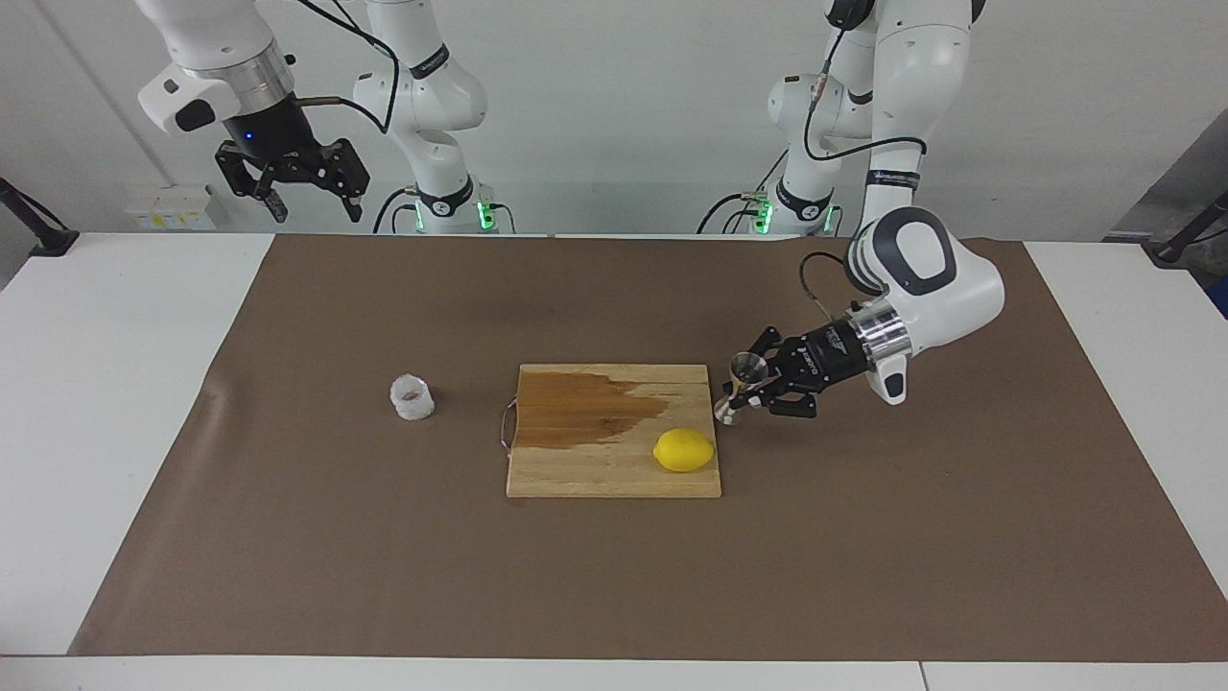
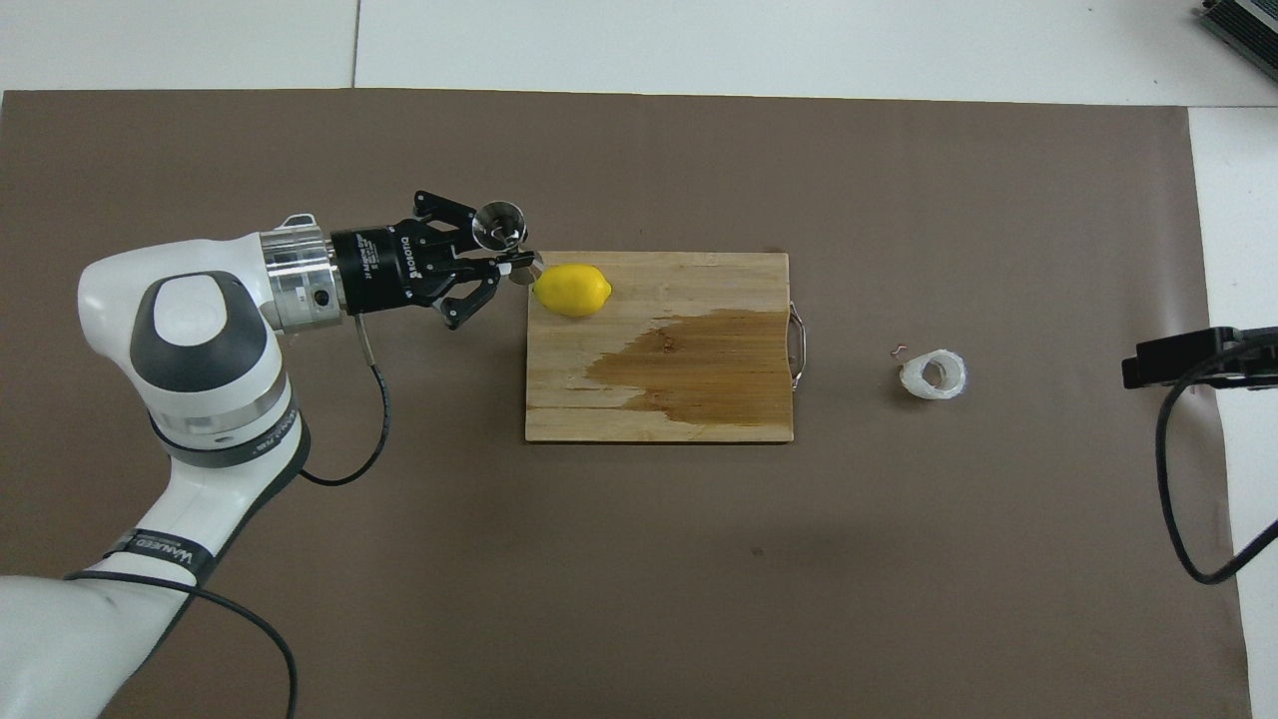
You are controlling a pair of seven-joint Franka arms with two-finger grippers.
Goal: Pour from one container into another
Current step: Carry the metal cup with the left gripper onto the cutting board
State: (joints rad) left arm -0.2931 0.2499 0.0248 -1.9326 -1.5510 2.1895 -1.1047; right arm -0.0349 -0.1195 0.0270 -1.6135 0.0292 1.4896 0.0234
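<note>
Left gripper clamps jigger; right gripper spread, empty.

The jigger was shiny silver steel; the cup was whitish and translucent, with a brownish inside; the lemon was bright yellow; the cutting board was pale wood with plank lines, and a darker brown wet-looking patch spread across the part nearer the robots; the mat was plain dull brown; the table was white; both arms were white with dark grey joints; the left gripper and right gripper were black.
</note>
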